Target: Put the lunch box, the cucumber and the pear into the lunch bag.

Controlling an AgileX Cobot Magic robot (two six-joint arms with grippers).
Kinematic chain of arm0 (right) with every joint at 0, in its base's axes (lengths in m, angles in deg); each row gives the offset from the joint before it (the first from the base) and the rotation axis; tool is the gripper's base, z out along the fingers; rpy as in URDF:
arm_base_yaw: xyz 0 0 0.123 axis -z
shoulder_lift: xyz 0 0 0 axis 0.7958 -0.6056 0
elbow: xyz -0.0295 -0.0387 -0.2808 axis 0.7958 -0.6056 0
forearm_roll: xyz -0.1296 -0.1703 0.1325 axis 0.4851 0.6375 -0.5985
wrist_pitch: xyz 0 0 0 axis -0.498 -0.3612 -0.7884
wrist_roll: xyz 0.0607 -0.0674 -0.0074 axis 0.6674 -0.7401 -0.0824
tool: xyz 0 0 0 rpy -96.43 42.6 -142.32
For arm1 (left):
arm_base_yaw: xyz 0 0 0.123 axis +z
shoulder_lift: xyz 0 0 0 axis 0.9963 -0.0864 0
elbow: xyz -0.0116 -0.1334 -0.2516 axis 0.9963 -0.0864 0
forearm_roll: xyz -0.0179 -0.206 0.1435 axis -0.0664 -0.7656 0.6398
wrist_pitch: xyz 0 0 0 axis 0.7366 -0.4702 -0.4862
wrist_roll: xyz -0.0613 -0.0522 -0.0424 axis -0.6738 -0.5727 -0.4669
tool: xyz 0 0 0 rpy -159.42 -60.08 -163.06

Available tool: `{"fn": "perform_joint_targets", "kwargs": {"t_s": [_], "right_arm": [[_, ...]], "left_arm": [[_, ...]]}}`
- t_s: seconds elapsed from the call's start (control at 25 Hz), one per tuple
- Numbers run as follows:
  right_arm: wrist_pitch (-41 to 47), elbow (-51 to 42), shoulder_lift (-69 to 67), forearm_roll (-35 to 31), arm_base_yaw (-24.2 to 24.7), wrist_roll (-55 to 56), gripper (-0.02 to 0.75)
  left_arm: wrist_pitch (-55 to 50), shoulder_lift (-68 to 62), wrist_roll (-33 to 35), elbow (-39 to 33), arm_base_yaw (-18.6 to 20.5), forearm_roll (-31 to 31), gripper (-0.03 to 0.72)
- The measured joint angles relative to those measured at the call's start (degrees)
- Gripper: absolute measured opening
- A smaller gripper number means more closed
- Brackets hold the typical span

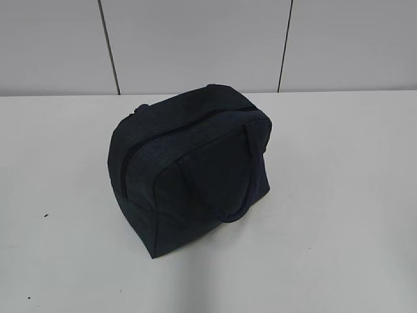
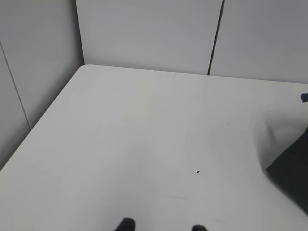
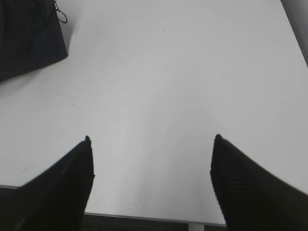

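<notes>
The dark navy lunch bag [image 1: 192, 173] stands on the white table [image 1: 339, 215] near the middle, zipped shut, with one looped handle hanging down its front side. Its edge also shows in the left wrist view [image 2: 291, 173] and in the right wrist view [image 3: 26, 38], where a metal ring pull [image 3: 60, 15] hangs beside it. The lunch box, the cucumber and the pear are out of view. My left gripper [image 2: 162, 227] is partly open over the bare table left of the bag. My right gripper [image 3: 151, 139] is wide open and empty above the table's front edge.
Grey wall panels [image 1: 195, 39] close off the back of the table, and a side wall [image 2: 33, 72] stands at its far left corner. The table's front edge [image 3: 144, 217] lies under my right gripper. Neither arm shows in the exterior view.
</notes>
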Motion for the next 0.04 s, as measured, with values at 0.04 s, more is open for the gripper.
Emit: {"fn": "perform_joint_targets", "kwargs": {"t_s": [0.04], "right_arm": [[0.0,0.0,0.0,0.0,0.0,0.0,0.584]], "left_arm": [[0.0,0.0,0.0,0.0,0.0,0.0,0.229]]}}
